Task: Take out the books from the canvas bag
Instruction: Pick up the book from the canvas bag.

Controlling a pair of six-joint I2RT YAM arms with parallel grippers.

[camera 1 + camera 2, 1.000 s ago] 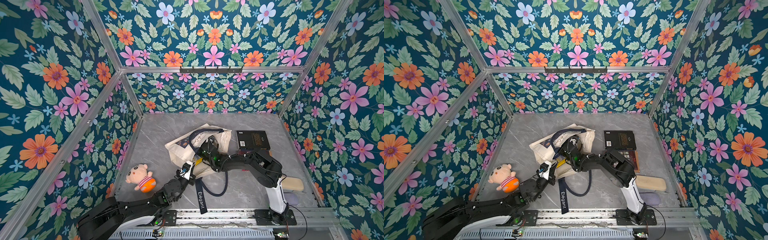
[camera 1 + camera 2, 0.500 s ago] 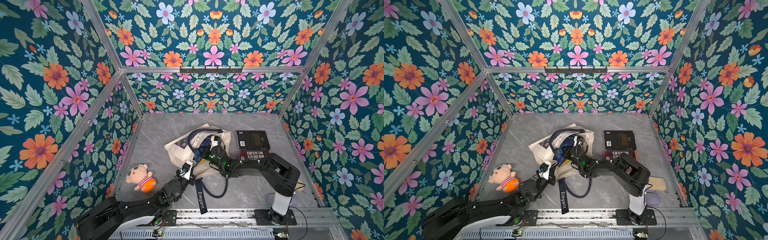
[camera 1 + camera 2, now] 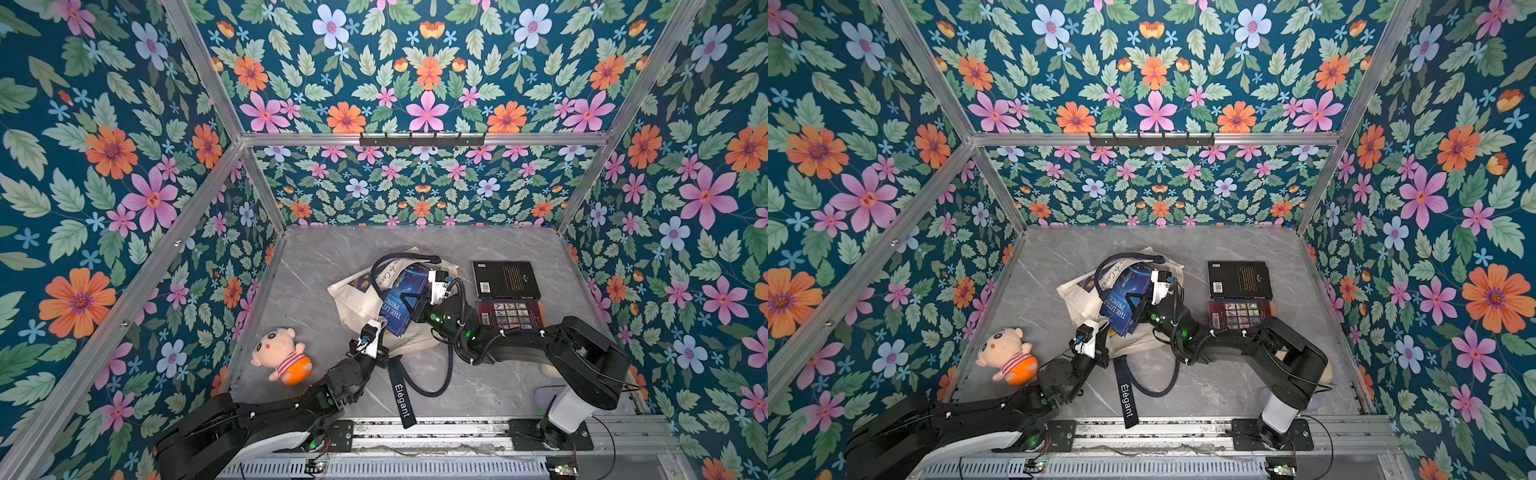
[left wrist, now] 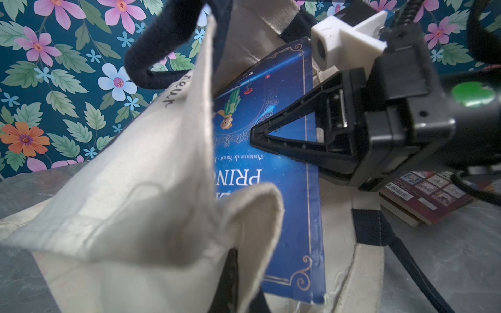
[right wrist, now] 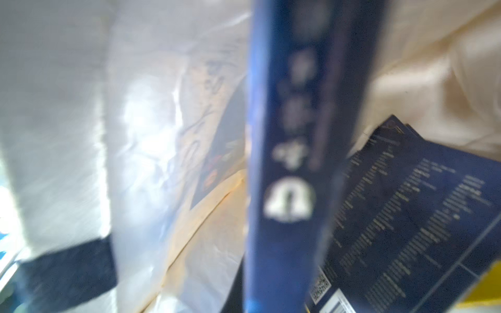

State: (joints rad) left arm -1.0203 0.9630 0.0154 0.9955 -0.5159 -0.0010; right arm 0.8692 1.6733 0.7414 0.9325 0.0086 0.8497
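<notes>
Left gripper [image 3: 377, 328] closed, pinching the rim of the cream canvas bag [image 3: 353, 299] with navy handles, apparently to hold its mouth open. Right gripper [image 4: 254, 133] clamped on a blue paperback book [image 3: 397, 313], projecting partly out of that bag. A black paperback [image 3: 505, 279] and a dark red paperback [image 3: 509, 313] lie flat beside the bag, judged already removed.

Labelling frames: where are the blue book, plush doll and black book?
blue book [image 3: 397, 309], in a top view, title on cover.
plush doll [image 3: 276, 345], in a top view, face.
black book [image 3: 506, 279], in a top view, back cover.
</notes>
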